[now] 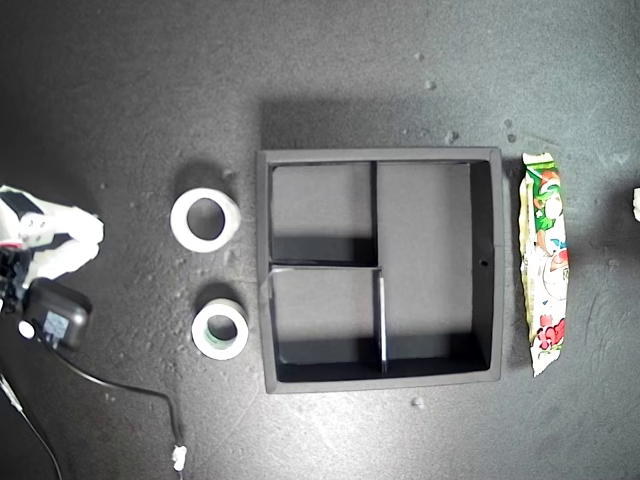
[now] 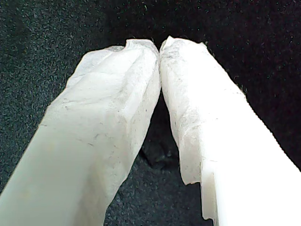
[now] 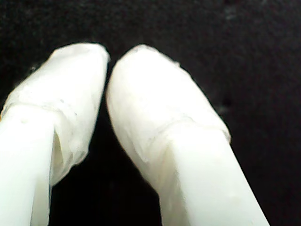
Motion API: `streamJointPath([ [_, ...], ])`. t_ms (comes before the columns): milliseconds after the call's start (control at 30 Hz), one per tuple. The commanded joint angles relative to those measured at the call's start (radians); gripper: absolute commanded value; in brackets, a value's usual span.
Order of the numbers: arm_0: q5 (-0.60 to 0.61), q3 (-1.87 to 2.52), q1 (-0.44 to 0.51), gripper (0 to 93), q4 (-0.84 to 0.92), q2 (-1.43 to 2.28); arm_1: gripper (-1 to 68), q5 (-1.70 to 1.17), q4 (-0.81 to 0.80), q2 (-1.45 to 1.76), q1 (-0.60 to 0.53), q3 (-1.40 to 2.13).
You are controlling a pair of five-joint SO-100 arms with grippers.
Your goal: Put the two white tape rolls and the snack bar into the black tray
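Note:
The black tray [image 1: 497, 270] sits mid-mat in the exterior view, all its compartments bare. To its left in that view lie two white tape rolls: the wider plain one [image 1: 181, 226] and, nearer the front, the smaller one with a greenish core [image 1: 201, 337]. The snack bar [image 1: 545, 262] lies lengthwise just off the tray's right wall. My first gripper [image 2: 160, 47] is shut, tips touching, over bare black mat. My second gripper [image 3: 108, 59] is also shut with nothing in it. The wrist views do not show which arm is the one with white taped fingers [image 1: 65, 243] at the exterior view's left edge.
A small black box [image 1: 57, 315] on that arm trails a cable [image 1: 150, 395] across the mat toward the exterior view's bottom. A sliver of white [image 1: 636, 203] shows at the exterior view's right edge. Pale specks dot the dark mat.

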Motion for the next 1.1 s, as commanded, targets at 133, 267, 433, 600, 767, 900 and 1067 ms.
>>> streamJointPath([
  [133, -0.235, 0.057, -0.014, 0.8, 0.041, 0.048, 0.0, -0.117, -0.095, -0.006, -0.058, 0.012],
  [267, -0.302, 0.057, -0.064, 1.4, 0.041, 0.048, 0.0, -0.209, -0.166, -0.006, -0.133, 0.012],
  [433, -0.299, 0.057, -0.104, 0.2, -0.023, 0.048, 0.0, -0.288, -0.262, -0.006, -0.181, 0.011],
  [600, -0.179, 0.052, -0.006, 0.0, -0.195, 0.048, 0.0, -0.31, -0.476, -0.006, -0.201, 0.011],
  [767, 0.08, -0.095, 0.051, 0.0, -0.365, 0.046, 0.0, 0.035, -0.563, -0.006, -0.167, 0.011],
  [900, 0.285, -0.207, 0.072, 6.1, -0.434, 0.008, -0.2, 0.179, -0.601, -0.006, -0.132, 0.011],
  [1067, 0.41, -0.506, 0.121, 13.6, -0.511, -0.568, -0.3, -0.017, -0.698, -0.006, -0.112, 0.011],
])
